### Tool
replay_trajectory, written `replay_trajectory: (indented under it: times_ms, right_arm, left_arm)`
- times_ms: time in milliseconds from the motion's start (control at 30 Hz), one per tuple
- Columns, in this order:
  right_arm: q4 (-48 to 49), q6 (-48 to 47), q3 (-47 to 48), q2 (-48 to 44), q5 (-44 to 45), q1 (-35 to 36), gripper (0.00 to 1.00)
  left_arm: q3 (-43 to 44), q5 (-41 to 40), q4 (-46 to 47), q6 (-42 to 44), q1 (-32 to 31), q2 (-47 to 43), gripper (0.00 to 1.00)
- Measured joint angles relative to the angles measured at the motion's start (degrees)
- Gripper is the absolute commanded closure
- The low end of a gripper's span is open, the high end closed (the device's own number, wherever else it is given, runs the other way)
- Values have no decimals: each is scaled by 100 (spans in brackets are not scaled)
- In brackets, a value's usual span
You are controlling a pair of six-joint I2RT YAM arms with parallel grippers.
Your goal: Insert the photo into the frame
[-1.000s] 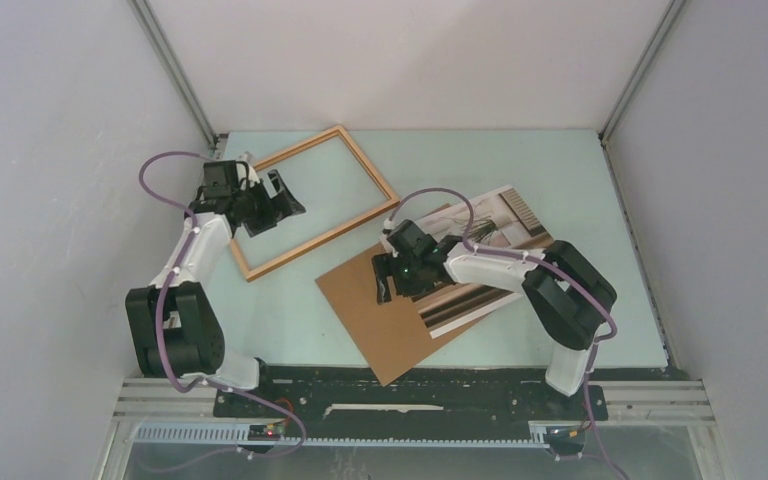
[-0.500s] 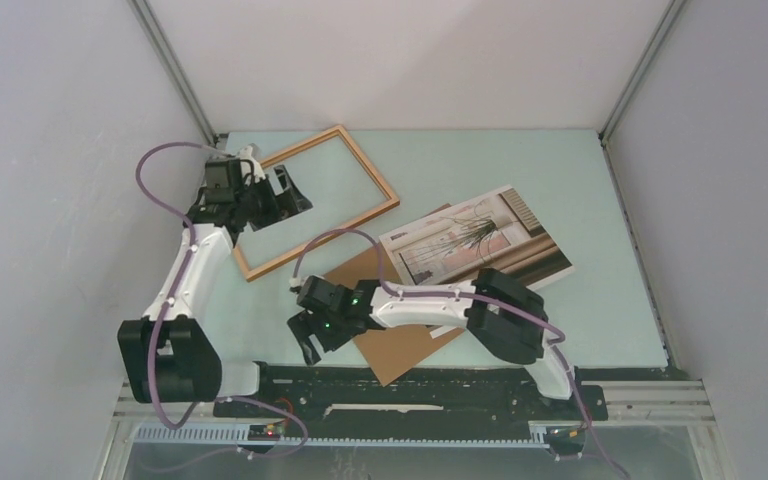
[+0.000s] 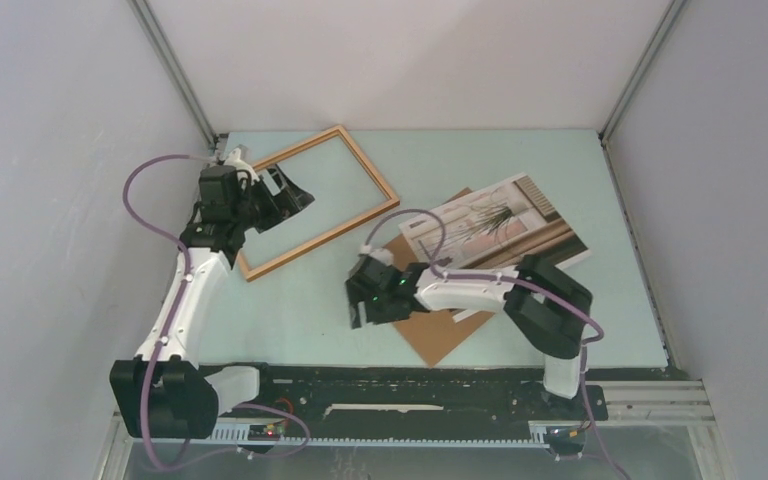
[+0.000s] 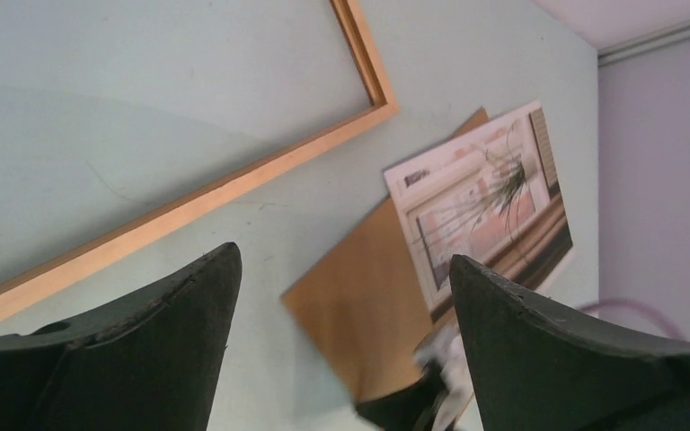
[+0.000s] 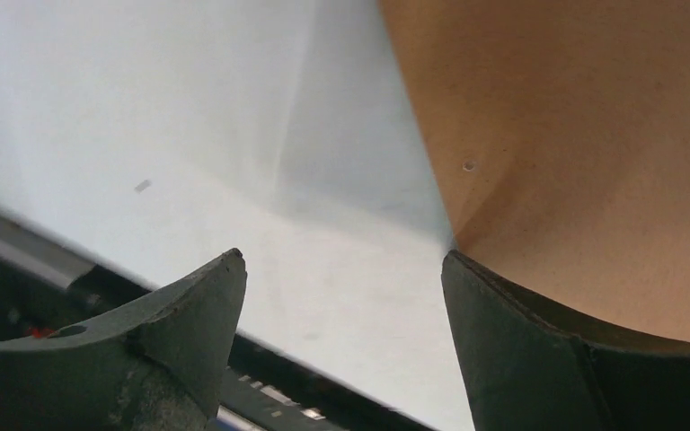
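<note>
The thin wooden frame (image 3: 322, 238) lies flat at the back left, with bare table inside it. Its rim also shows in the left wrist view (image 4: 234, 184). The photo (image 3: 495, 225) lies face up at centre right, partly on the brown backing board (image 3: 440, 338). It also shows in the left wrist view (image 4: 481, 211). My left gripper (image 3: 295, 195) is open and empty above the frame's left part (image 4: 343, 254). My right gripper (image 3: 360, 310) is open and empty, low at the board's left edge (image 5: 341, 256). Its right finger is at the board's edge (image 5: 575, 135).
The black base rail (image 3: 410, 385) runs along the near table edge, and it shows close below my right gripper in the right wrist view (image 5: 18, 278). Grey walls enclose the table on three sides. My right arm lies across the board's near part.
My right gripper swung from over the photo to the near left, then back to the board's left edge. Board and photo shifted right and turned. My left arm stretched out further, its gripper still over the frame.
</note>
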Motion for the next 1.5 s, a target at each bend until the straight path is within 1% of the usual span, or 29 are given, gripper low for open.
replay_trajectory:
  times_ms: [100,200,333,500,600,700,800,867,933,1033,1233,1367,1500]
  right_arm:
    - [-236,120,-413,-367,310,-535,11]
    - [-605,96,-492,-470,723,-1062,11]
    - [-988,9,-562,-544,1054,-1703,11]
    - [-1394,149,-551,-726,1224,-2181,12]
    - [-1447,450,-223,-754,1300,-2013,13]
    - [-1344,872,560,-586,1360,-1631,13]
    - [-1150,1423,1961,94,1401,-1392,15]
    - [-894,1764,2597,542,1340,-1351,17]
    - [-697,2109,2981,942,1268,-1375,20]
    - [-601,2524,3359,1523,1123,-1467,23]
    - [-702,2914,4120,2555,841,-1569,27]
    - [-769,3001,4356,2830,782,-1598,29]
    - [-780,3106,4618,3062,717,-1611,34]
  left_arm:
    - [-26,79,57,-90,-162,46,7]
    - [-26,179,98,-103,-269,109,8]
    - [-26,227,98,-94,-334,127,7]
    - [-26,219,83,-42,-393,114,7]
    - [-26,103,0,33,-396,33,7]
    - [-26,-37,-59,118,-396,-118,7]
    - [-26,-160,-81,199,-396,-251,7]
    - [-26,-238,-101,245,-396,-304,7]
    - [-26,-330,-138,273,-396,-348,7]
    - [-26,-446,-175,319,-396,-402,7]
    - [-26,-507,-188,372,-396,-411,7]
    - [-26,-527,-199,376,-396,-411,8]
    - [-26,-535,-212,380,-396,-411,8]
